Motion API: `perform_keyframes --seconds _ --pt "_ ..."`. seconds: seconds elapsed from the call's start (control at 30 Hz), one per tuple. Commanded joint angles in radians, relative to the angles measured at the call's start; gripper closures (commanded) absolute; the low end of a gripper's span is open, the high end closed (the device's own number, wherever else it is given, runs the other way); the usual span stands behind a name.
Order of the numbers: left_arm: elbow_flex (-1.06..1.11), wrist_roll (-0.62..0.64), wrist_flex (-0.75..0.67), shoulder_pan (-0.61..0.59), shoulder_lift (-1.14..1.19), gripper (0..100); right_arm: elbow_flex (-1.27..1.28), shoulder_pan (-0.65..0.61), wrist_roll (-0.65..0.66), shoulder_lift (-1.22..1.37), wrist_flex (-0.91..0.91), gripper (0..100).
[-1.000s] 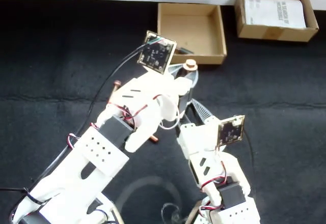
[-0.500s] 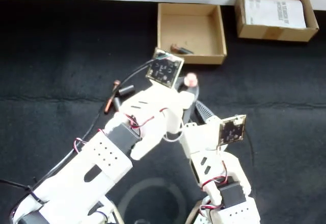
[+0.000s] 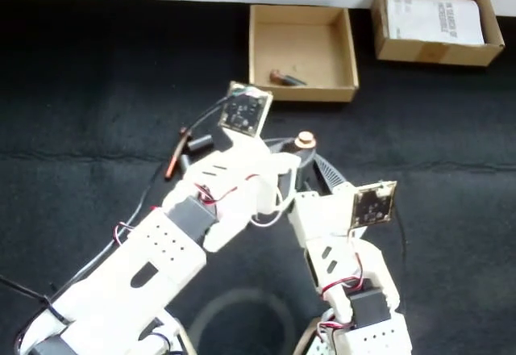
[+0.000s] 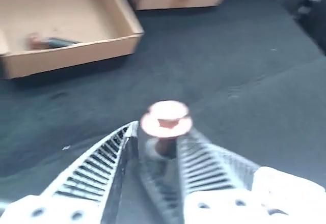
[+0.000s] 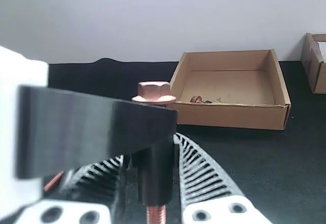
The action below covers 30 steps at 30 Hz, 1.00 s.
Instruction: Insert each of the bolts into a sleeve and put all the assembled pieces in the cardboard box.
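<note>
A copper bolt [image 3: 304,139] stands upright between the two arms, its flanged head [image 5: 155,91] on top. My left gripper [image 4: 160,142] is opening around the bolt just under the head [image 4: 165,119]. The bolt's shank runs through a black sleeve [image 5: 153,180], and its thread pokes out below. My right gripper [image 5: 153,188] is shut on that sleeve, lower down. The open cardboard box [image 3: 262,48] lies beyond them with one assembled piece [image 3: 286,78] inside. A loose bolt [image 3: 173,157] and two black sleeves [image 3: 200,140] lie on the mat beside the left arm.
A second cardboard box [image 3: 435,48] with a printed sheet on it sits at the far right. Black cloth covers the table. The left arm's wires hang over the loose parts.
The left arm has lowered the bolt into the right gripper, and the bolt now sits in the sleeve there. The right arm has barely moved.
</note>
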Motion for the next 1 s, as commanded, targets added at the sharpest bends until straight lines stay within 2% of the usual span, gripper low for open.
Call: perform_keyframes --seconds 0.0,0.27,0.43,0.53,0.7,0.8,0.97 --pt "-0.059 0.046 0.13 -0.005 -0.074 71 0.13 0.021 -0.006 -0.027 -0.024 99.1" --pt "-0.265 0.048 0.483 0.012 -0.214 71 0.131 0.021 -0.006 -0.027 -0.024 99.1" --pt "-0.346 0.046 0.606 -0.018 -0.32 73 0.101 0.058 -0.009 -0.022 -0.018 99.1" --pt "-0.34 0.044 0.632 -0.116 -0.38 80 0.024 0.085 -0.046 -0.021 -0.016 99.1" --pt "-0.248 0.044 0.626 -0.354 -0.461 92 -0.136 0.091 -0.044 -0.019 0.039 99.1" --pt "-0.173 0.043 0.614 -0.463 -0.486 95 -0.223 0.102 -0.043 -0.018 0.056 99.1" --pt "0.012 0.044 0.503 -0.621 -0.535 95 -0.371 0.119 -0.006 0.104 0.053 99.1"
